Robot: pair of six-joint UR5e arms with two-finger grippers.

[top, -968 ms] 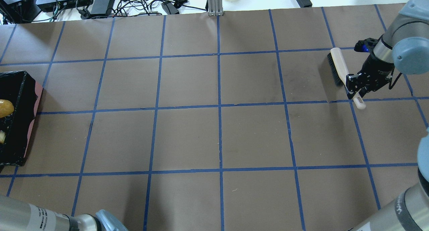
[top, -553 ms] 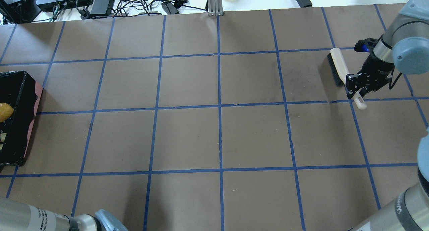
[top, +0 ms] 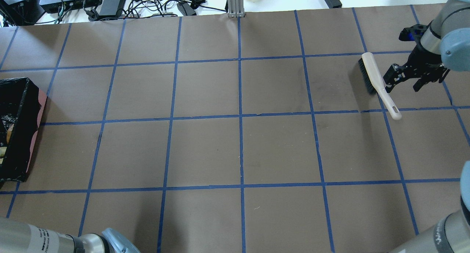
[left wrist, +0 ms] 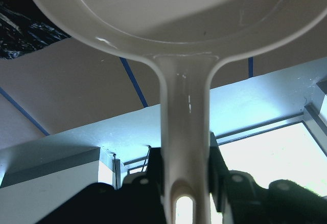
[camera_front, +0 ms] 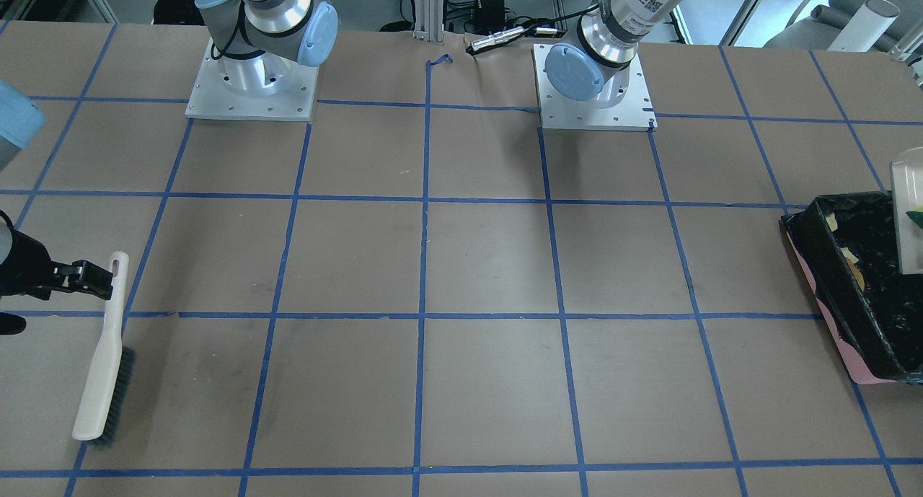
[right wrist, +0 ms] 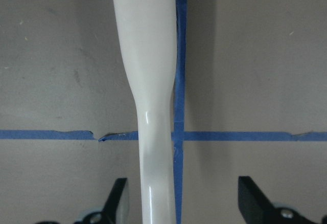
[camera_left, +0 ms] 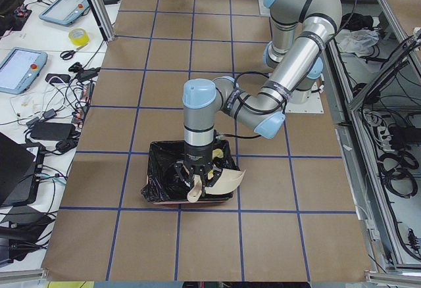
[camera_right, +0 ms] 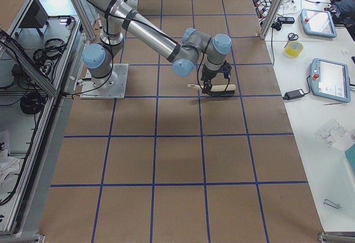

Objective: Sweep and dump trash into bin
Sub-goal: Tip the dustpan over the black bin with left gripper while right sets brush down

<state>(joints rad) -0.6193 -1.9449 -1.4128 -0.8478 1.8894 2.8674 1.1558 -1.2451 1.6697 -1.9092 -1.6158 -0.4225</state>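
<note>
The bin point(top: 22, 98), lined with black plastic and pink on its side, stands at the table's left end and also shows in the front view point(camera_front: 829, 266). My left gripper point(left wrist: 186, 180) is shut on the beige dustpan's handle point(left wrist: 179, 111) and holds the pan tilted over the bin point(camera_left: 220, 181). A yellow-green piece of trash point(camera_front: 916, 218) shows at the pan's edge. Pale and brown bits point(top: 9, 130) lie inside the bin. My right gripper point(top: 404, 81) is open, with the jaws on either side of the white brush's handle point(right wrist: 153, 132) and clear of it. The brush point(top: 372, 75) lies on the table.
Brown paper with blue tape grid covers the table point(top: 238, 150). Cables and power bricks point(top: 110, 3) lie beyond the far edge. An aluminium post point(top: 235, 3) stands at the far middle. The arm bases point(camera_front: 249, 86) stand at the robot's side.
My right gripper has let go of the brush handle and drawn back up and to the right; the brush stays put. The golden-brown oval has dropped out of sight into the bin.
</note>
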